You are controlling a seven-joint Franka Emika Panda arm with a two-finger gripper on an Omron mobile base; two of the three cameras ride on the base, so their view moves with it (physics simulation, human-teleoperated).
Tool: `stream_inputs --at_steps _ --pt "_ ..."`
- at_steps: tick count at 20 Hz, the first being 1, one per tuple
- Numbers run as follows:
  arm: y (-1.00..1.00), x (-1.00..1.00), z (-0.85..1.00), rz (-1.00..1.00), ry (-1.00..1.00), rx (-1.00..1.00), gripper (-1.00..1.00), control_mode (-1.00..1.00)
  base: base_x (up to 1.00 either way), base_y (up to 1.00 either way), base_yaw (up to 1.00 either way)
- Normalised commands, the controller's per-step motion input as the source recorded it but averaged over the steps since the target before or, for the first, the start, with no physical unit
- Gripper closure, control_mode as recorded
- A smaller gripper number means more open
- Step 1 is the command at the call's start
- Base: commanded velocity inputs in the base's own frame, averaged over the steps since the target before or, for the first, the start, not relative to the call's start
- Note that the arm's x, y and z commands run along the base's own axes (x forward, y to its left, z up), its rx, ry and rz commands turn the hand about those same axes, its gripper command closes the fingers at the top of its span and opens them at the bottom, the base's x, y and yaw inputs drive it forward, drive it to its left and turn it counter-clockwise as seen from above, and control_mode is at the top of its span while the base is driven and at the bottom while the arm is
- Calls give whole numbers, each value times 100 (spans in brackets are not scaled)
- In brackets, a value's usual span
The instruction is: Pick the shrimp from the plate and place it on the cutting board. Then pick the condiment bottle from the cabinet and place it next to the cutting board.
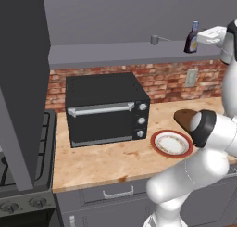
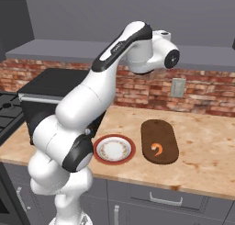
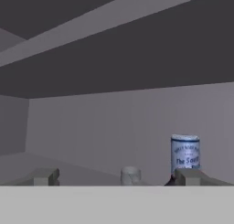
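Note:
The tiny orange shrimp (image 2: 157, 149) lies on the dark brown cutting board (image 2: 159, 132), which sits just right of the red-rimmed plate (image 2: 97, 151). That plate (image 1: 155, 139) is bare, and one end of the board (image 1: 184, 117) shows behind my arm. High on the cabinet ledge (image 1: 115, 53) stands the dark condiment bottle (image 1: 191, 38) with its pale blue cap. My gripper (image 1: 203, 36) is raised to the ledge, close to the bottle's right side. In the hand view the gripper (image 3: 116, 177) is open and holds nothing. The bottle's top (image 3: 185, 152) rises just behind the right fingertip (image 3: 187, 176).
A black toaster oven (image 1: 106, 108) stands on the counter left of the plate, with a stove (image 1: 28, 161) beyond it. A small grey cup-like object (image 1: 155, 39) rests on the ledge left of the bottle. A wall outlet (image 2: 178, 87) sits in the brick backsplash.

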Motion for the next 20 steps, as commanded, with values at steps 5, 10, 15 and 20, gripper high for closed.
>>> stream_inputs --at_steps 5,10,15,20 --pt "-1 13 0 0 0 0 -100 -100 0 0 0" --pt "-1 16 0 0 0 0 -100 -100 0 0 0" --pt "0 21 0 0 0 0 -100 -100 0 0 0" --pt "-4 22 0 0 0 0 -100 -100 0 0 0"
